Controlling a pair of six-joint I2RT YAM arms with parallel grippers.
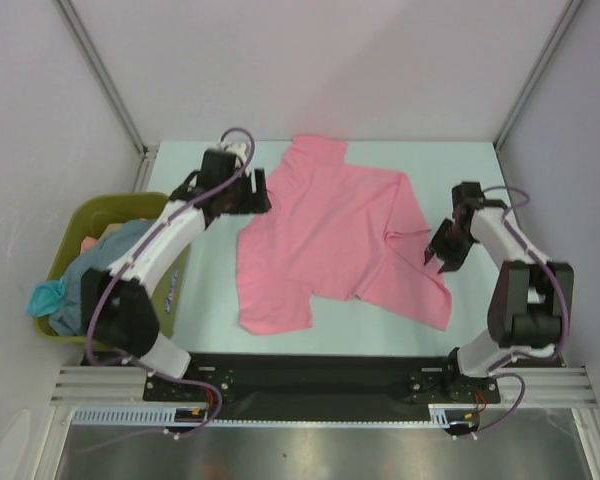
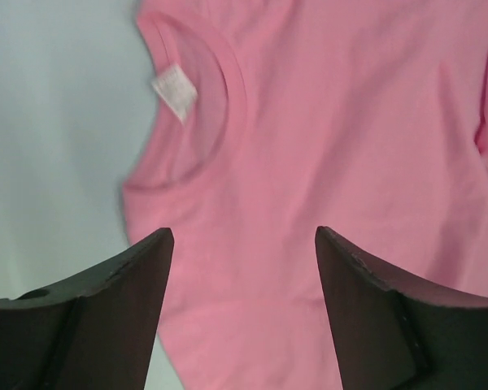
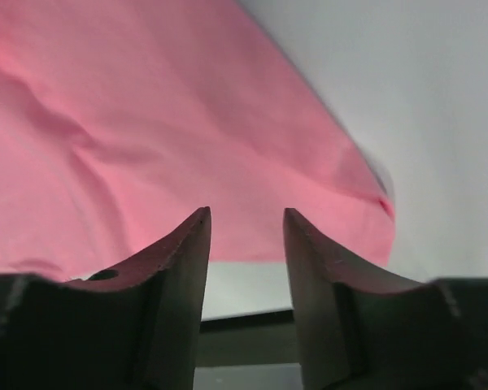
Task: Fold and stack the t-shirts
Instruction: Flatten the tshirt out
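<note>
The pink t-shirt (image 1: 330,230) lies spread flat on the pale desk (image 1: 450,170), about in the middle, between the two arms. It is plain bubblegum-pink cloth with short sleeves. One sleeve points to the far edge of the desk and the other to the near edge. The round ribbed collar (image 2: 228,81) faces the left side, and a small white label (image 2: 175,91) is sewn inside it. The cloth is mostly smooth. On the right half a long crease runs across it, and the edge there is rumpled.

The left gripper (image 2: 244,236) hangs over the shirt just beside the collar. Its jaws stand wide apart with nothing between them. The right gripper (image 3: 246,213) is at the shirt's right edge, near a corner of the cloth. Its jaws are also parted and hold nothing.

There is one shirt on the desk. To the left of the desk stands one olive-green bin (image 1: 80,215), and more clothes are heaped in it. A grey-blue shirt (image 1: 90,270) fills most of it, and a teal shirt (image 1: 45,297) hangs over its near-left rim. A scrap of peach cloth (image 1: 88,243) also shows there. How many garments the heap holds in all cannot be told.
</note>
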